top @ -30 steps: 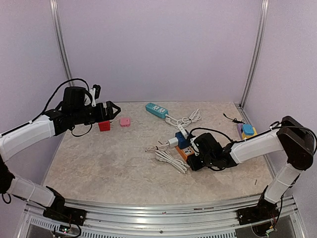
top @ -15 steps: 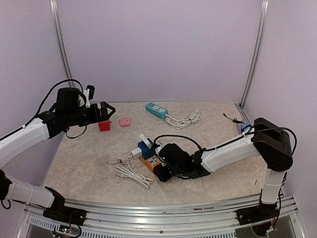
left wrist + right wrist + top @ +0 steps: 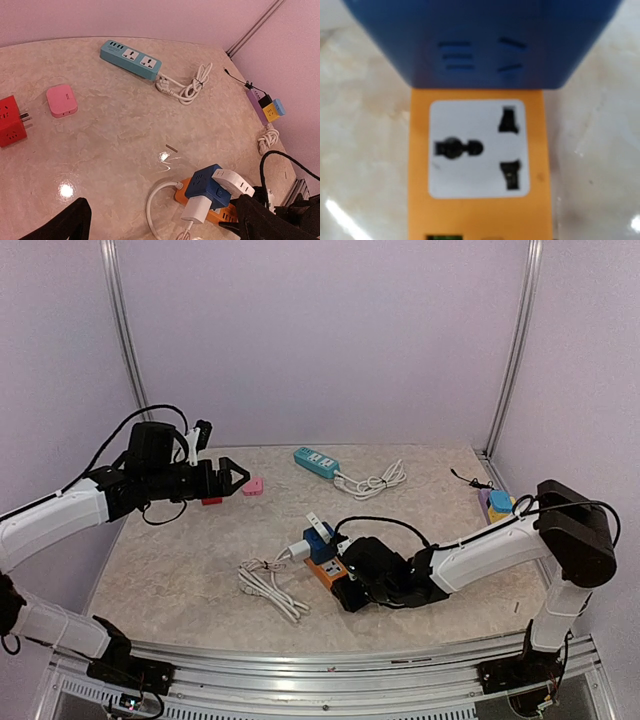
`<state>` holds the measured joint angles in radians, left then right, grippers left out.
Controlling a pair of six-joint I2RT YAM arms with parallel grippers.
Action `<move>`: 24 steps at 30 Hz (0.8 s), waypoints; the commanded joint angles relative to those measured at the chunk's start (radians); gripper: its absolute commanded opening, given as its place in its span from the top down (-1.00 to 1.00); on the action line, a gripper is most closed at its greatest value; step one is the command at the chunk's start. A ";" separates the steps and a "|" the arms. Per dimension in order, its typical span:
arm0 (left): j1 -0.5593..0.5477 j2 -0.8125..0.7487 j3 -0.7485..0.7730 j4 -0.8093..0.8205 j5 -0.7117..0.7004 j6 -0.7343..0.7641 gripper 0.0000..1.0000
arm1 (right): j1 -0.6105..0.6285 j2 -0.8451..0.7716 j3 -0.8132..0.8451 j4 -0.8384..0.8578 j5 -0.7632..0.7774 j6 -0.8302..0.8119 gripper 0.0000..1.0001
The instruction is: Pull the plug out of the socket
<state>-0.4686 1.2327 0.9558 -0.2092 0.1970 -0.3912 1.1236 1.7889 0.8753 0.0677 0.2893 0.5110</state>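
The plug [image 3: 297, 556] is white and sits in the left side of a blue cube [image 3: 318, 540], its white cable [image 3: 266, 586] looping toward the near edge of the table [image 3: 180, 570]. The cube is seated on the far end of an orange strip [image 3: 327, 570], which lies near the near edge, slightly right of the middle. A white adapter [image 3: 313, 521] sticks out of the cube's far side.

The right gripper [image 3: 350, 590] is clamped on the strip's near end. In its wrist view, the strip's white outlet plate [image 3: 477, 150] shows two round holes joined by a bar and two slanted slots. Any print on the plate or the cube is too blurred to read, and the fingers are out of frame.

The left gripper [image 3: 228, 477] hangs above the far-left part of the table, jaws wide apart and gripping nothing. Its fingers [image 3: 70, 222] frame the cube from afar.

A teal strip [image 3: 316, 462] with a coiled cord lies at the far edge. Markings on its outlets are too small to read. A pink adapter [image 3: 254, 486] and a red cube [image 3: 211, 500] lie near the far-left corner. A purple strip [image 3: 486, 502] carrying a yellow block and a light-blue one rests at the right edge.
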 commanded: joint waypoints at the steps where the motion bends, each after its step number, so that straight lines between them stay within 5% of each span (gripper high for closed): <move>1: -0.012 0.031 -0.013 0.027 0.068 0.035 -0.98 | 0.006 -0.035 -0.035 -0.049 0.047 0.017 0.15; 10: -0.047 0.051 0.016 0.006 0.091 0.054 -0.97 | 0.008 -0.154 -0.036 -0.006 0.032 -0.031 -0.55; 24: -0.150 0.146 0.105 -0.080 0.221 0.294 -0.98 | -0.105 -0.414 -0.122 0.050 -0.078 -0.260 -0.65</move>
<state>-0.5938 1.3399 1.0023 -0.2512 0.3599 -0.2291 1.0851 1.4269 0.7944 0.1047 0.2848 0.3168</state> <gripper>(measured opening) 0.987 0.827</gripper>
